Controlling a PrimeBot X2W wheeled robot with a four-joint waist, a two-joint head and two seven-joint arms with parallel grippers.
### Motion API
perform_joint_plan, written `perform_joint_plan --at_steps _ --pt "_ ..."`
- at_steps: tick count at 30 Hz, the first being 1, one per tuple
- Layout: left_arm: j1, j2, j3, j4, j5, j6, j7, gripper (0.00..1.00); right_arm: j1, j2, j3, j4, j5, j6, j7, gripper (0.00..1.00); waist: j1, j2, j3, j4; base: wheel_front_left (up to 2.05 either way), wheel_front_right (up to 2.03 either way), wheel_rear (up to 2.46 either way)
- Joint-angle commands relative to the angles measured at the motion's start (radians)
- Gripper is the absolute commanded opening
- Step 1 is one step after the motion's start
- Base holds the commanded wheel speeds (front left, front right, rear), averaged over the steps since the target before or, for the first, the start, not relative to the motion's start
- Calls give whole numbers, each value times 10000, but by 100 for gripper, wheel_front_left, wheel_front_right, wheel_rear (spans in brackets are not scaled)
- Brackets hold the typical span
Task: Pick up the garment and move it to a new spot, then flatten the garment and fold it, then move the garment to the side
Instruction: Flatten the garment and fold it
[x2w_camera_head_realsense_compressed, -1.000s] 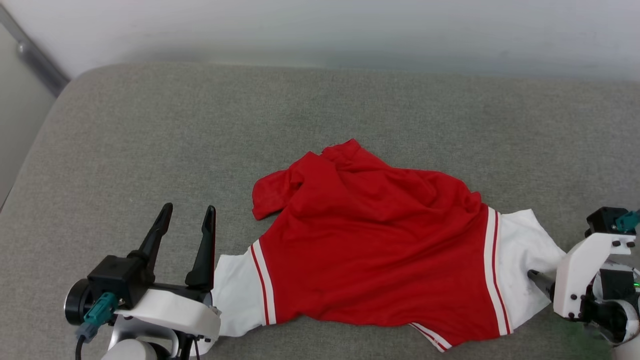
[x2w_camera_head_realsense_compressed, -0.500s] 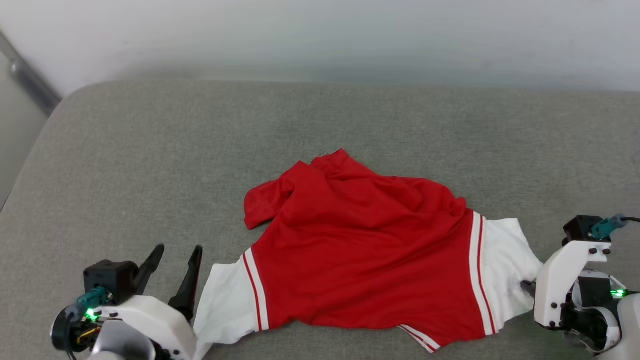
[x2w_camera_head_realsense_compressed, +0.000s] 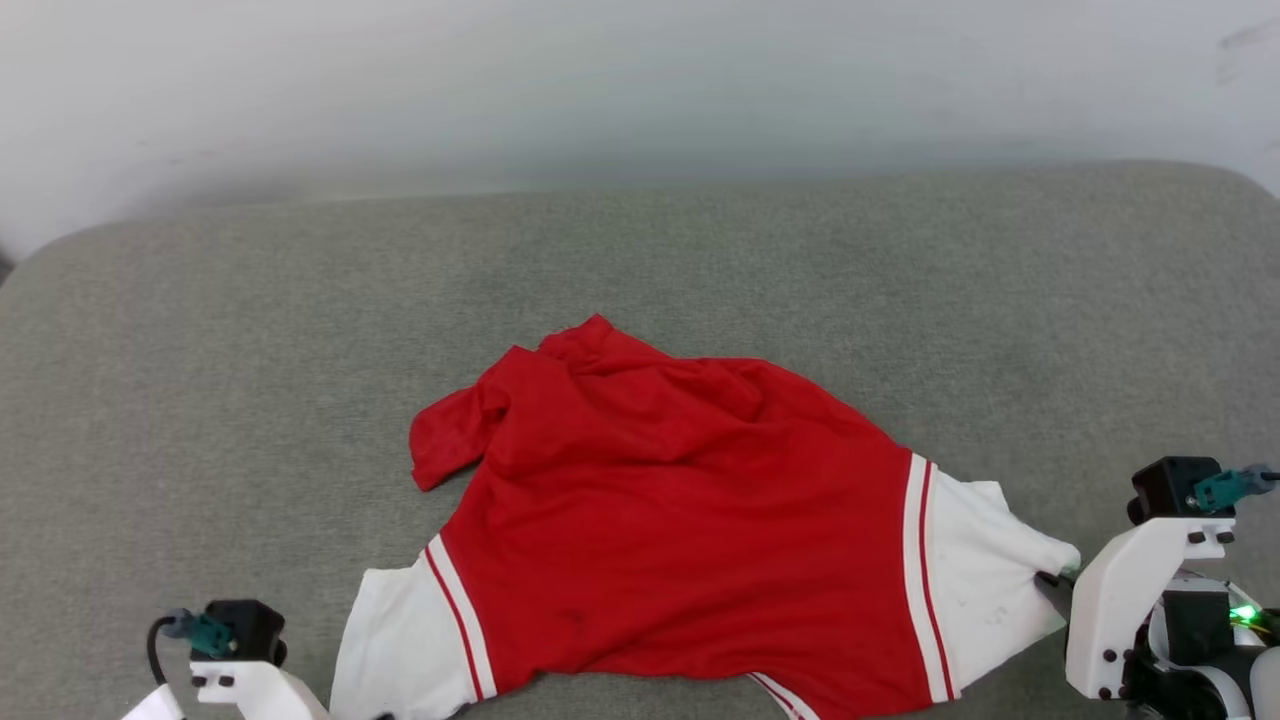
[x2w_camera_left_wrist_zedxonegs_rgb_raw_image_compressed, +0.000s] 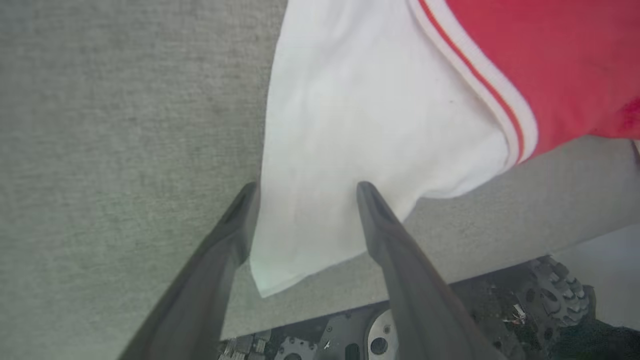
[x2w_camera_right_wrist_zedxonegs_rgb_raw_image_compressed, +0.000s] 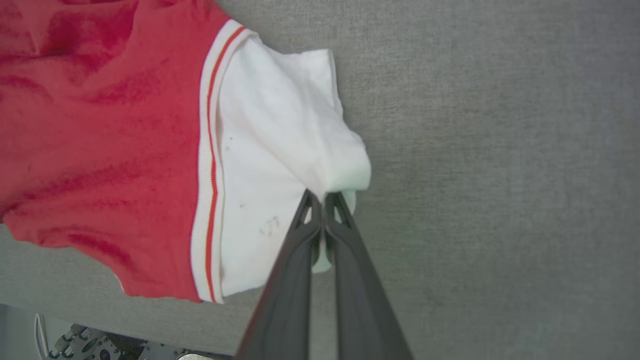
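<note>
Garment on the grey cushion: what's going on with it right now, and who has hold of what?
The robot is working on the red garment, which lies rumpled and unfolded on the grey cushion. The right gripper is shut on the outer edge of one white sleeve, bunching the cloth there. The left gripper is open, with the corner of the other white sleeve between its fingers, not yet gripped. No fold has been made.

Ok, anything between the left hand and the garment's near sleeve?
Nothing visible. The open left hand sits right over the white sleeve of the garment on the grey cushion; the right hand is shut on the other sleeve.
</note>
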Motion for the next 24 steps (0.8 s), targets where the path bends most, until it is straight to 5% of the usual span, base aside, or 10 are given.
perform_joint_plan --at_steps 1,7,8,9,10,17,24 --pt "-3 -59 -95 162 -65 -57 179 100 115 53 -16 -154 -52 -4 18 0 -1 0 180 -170 0 0 0" --pt "-37 -399 -660 1116 -531 -277 1223 100 290 320 -168 -446 -126 -4 73 0 -1 0 423 -329 0 0 0" --pt "-43 -469 -768 1201 -558 -355 1348 81 314 357 -183 -473 -158 -4 81 0 -1 0 441 -336 0 0 0" --pt "-62 -524 -861 1247 -549 -436 1426 27 331 372 -221 -501 -201 -4 65 0 -1 0 453 -336 0 0 0" --pt "-101 -623 -903 1263 -585 -514 1430 0 327 379 -263 -515 -213 -4 12 0 -1 0 452 -325 0 0 0" --pt "-732 -356 -693 1077 424 -485 296 0 159 118 -156 -507 -396 -4 -717 0 -1 0 89 -148 0 0 0" --pt "-1790 -85 -82 21 1818 470 -972 0 -387 -61 -160 -403 -472 -5 -1652 0 -1 0 -551 142 0 0 0"
